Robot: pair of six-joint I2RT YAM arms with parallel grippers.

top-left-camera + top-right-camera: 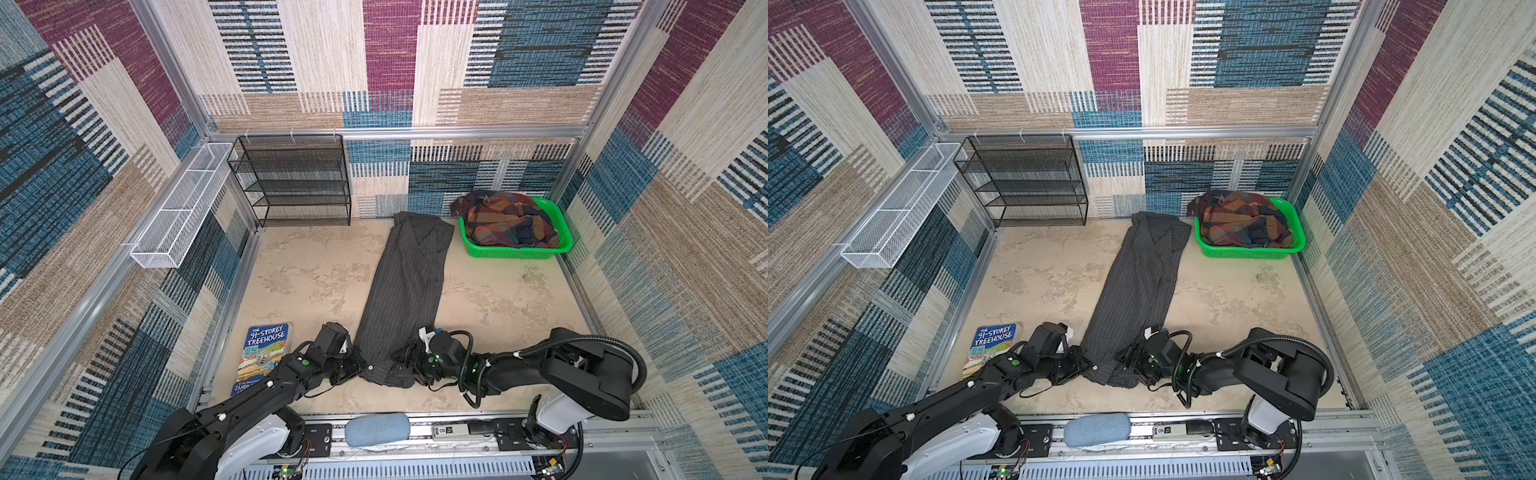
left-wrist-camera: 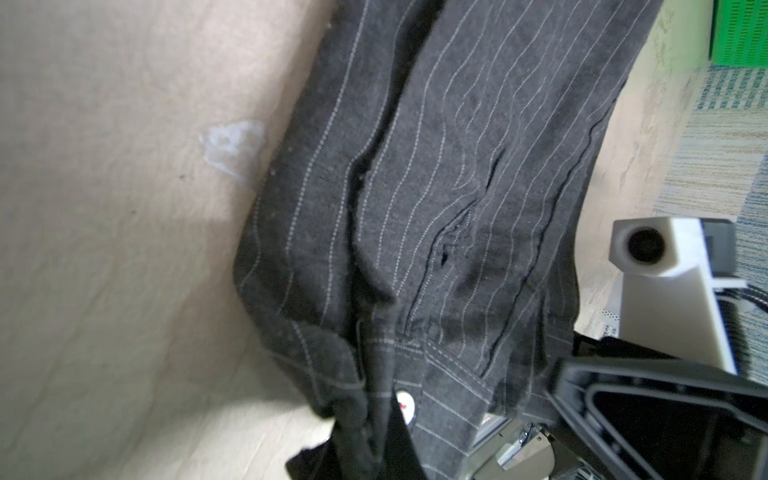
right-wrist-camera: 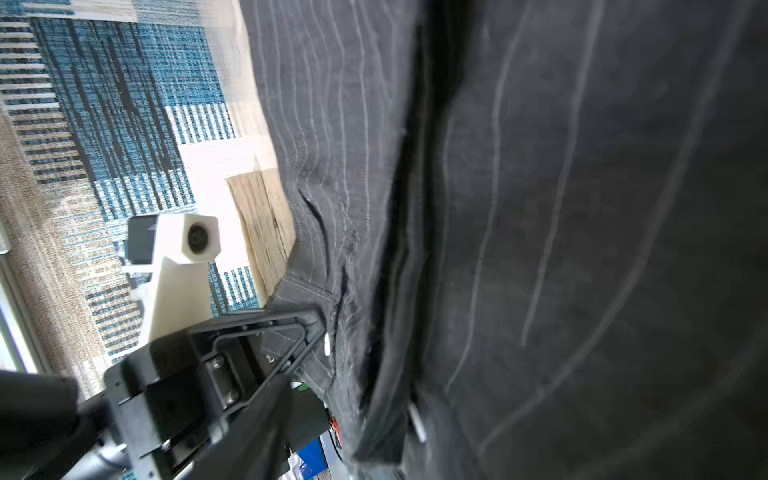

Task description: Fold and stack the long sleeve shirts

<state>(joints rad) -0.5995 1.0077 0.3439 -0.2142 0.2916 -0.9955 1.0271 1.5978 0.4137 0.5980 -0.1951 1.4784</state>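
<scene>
The dark pinstriped shirt lies as 1 long strip on the table, its near end pinched in the closed left gripper — probably to fold it toward its far end — with the right gripper at the opposite corner, opening unclear, while the plaid shirt sits heaped in the green basket.

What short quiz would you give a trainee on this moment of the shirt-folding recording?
1. Multiple choice: where is the plaid shirt? A) in the green basket B) on the black shelf C) spread flat on the table
2. True or false: the pinstripe shirt lies as one long narrow strip, collar end towards the basket.
3. Fill in: the gripper nearest the book is the ____ gripper.
Key: 1 A. 2 true. 3 left; the left gripper is shut on the pinstripe shirt's near end.
</scene>
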